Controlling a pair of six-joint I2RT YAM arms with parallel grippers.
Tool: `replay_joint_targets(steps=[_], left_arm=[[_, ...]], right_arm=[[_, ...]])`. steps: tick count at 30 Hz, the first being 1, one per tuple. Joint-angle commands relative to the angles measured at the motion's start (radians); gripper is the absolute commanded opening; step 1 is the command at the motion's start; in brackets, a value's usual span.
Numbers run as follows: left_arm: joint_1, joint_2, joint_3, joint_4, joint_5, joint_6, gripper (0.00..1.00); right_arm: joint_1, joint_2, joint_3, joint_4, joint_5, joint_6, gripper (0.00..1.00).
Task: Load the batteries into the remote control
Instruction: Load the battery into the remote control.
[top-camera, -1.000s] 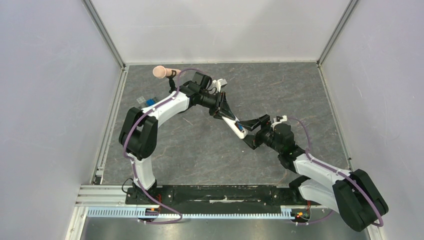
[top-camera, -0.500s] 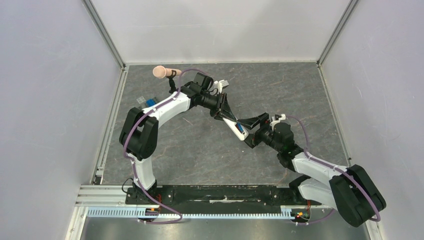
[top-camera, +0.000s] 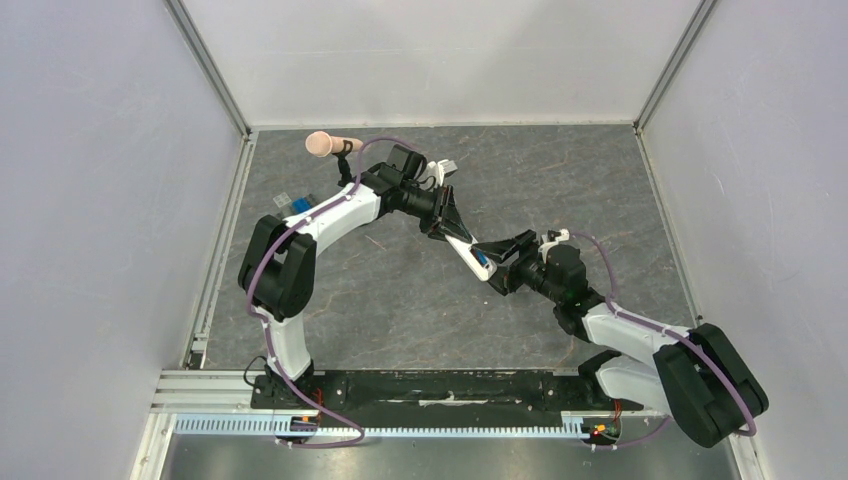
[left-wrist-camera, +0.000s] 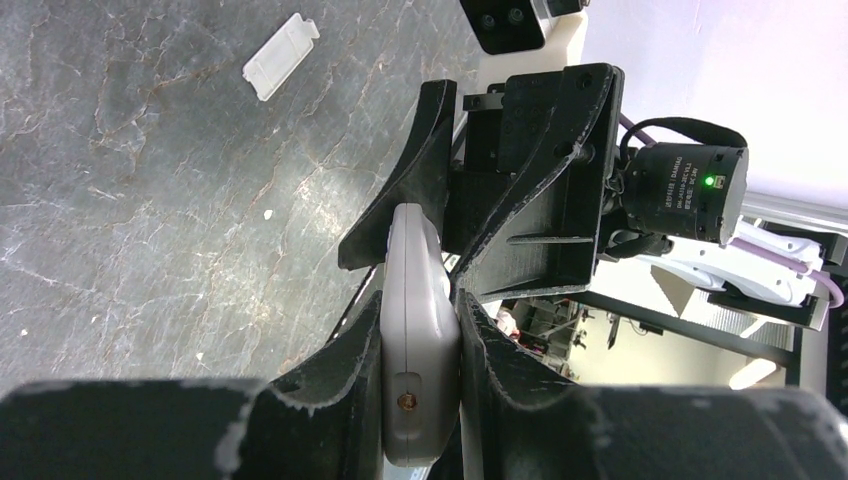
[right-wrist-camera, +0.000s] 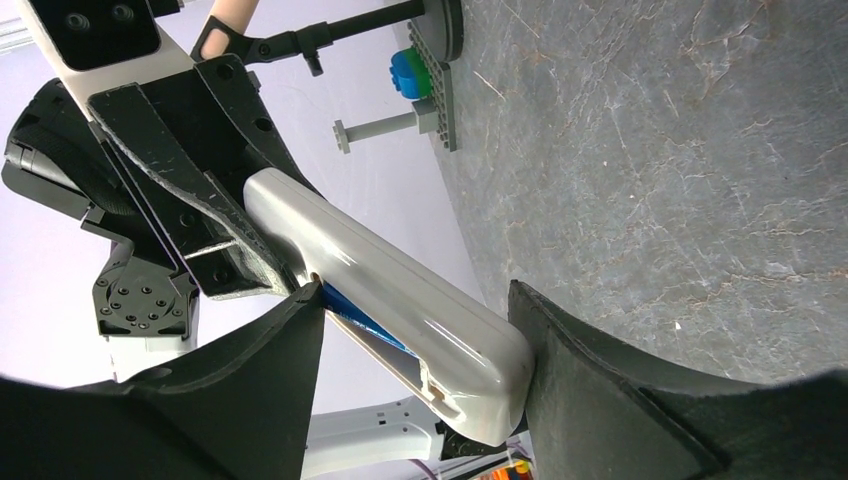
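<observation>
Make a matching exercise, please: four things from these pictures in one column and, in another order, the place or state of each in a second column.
Things:
1. remote control
2. left gripper
3. small white cover
4. pink microphone

Places or states:
A. lying flat on the table, away from both arms
B. at the far left of the table, on a black stand
C. held in the air between two grippers
D. shut on the white remote

Pairs: 1-C, 2-D, 3-A, 4-B
</observation>
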Motion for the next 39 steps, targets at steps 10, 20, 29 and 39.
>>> replay_joint_targets(steps=[10, 20, 29, 39], left_arm=[[-0.006, -0.085, 0.017, 0.165, 0.102, -0.220, 0.02], [-0.004, -0.127, -0.093, 0.630, 0.177, -0.591, 0.02], [0.000, -0.146, -0.117, 0.573, 0.156, -0.520, 0.02], [0.004, -0.124, -0.065, 0.263, 0.079, -0.240, 0.02]], right_arm=[[-0.004, 0.006, -0.047, 0.206, -0.013, 0.038, 0.44], [-0.005, 0.012, -0.049, 0.220, -0.005, -0.013, 0.38], [-0.020, -0.015, -0.070, 0.246, -0.028, -0.021, 0.48], [-0.047, -0.102, -0.040, 0.254, -0.090, 0.000, 0.79]])
